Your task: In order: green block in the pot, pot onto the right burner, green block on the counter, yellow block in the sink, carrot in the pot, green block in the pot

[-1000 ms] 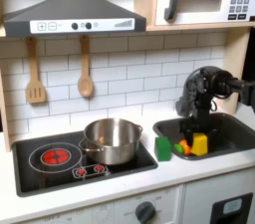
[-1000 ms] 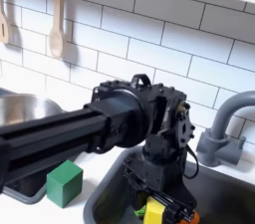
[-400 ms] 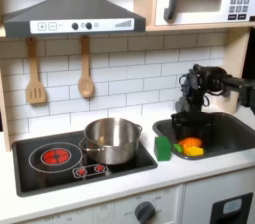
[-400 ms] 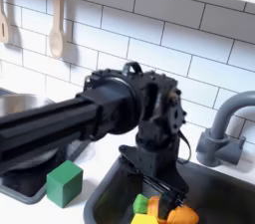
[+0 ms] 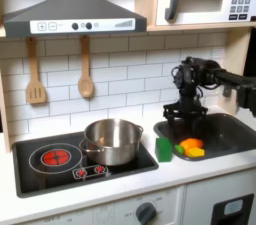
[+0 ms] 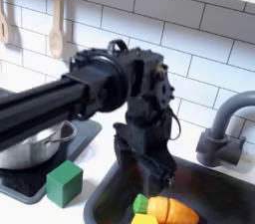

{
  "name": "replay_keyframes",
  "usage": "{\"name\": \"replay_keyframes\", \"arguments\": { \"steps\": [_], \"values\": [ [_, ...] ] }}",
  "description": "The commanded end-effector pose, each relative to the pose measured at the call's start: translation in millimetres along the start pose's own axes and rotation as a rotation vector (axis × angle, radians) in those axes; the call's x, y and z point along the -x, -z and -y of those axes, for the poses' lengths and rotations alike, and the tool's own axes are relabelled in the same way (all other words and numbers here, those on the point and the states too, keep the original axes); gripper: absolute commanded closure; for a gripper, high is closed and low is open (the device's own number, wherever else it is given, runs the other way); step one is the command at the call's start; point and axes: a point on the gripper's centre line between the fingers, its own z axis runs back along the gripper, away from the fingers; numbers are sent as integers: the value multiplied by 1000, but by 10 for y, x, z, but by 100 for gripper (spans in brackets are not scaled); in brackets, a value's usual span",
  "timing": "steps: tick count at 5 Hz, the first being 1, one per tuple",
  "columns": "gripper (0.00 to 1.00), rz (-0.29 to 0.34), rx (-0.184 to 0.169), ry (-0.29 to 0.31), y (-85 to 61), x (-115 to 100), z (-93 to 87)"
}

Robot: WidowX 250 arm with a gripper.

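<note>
Lifting up and away from the sink (image 5: 232, 141), the gripper (image 6: 147, 165) now hangs above it with open jaws and nothing in them. A second ago it was down low holding the yellow block (image 6: 145, 219). Now that block lies at the sink's near-left corner, touching the carrot (image 6: 171, 210). The carrot likely goes next.

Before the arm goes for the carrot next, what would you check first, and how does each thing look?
1. Yellow block in the sink: ok.
2. Gripper empty: ok; it hangs above the sink.
3. Carrot reachable: ok, lying in the sink beside the yellow block.
4. Pot on the stovetop, open to receive: ok.
5. Green block on the counter: ok, beside the sink.
</note>
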Motion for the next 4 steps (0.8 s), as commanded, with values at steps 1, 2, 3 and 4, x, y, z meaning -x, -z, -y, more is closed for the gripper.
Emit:
{"name": "replay_keyframes", "arguments": {
  "steps": [1, 2, 3, 4],
  "values": [
    [0, -42, 60, 248, 97, 53, -9],
    [0, -65, 65, 337, 146, 124, 25],
    [0, -59, 82, 359, 177, 154, 86],
    [0, -82, 101, 382, 281, 220, 164]
  ]
}}
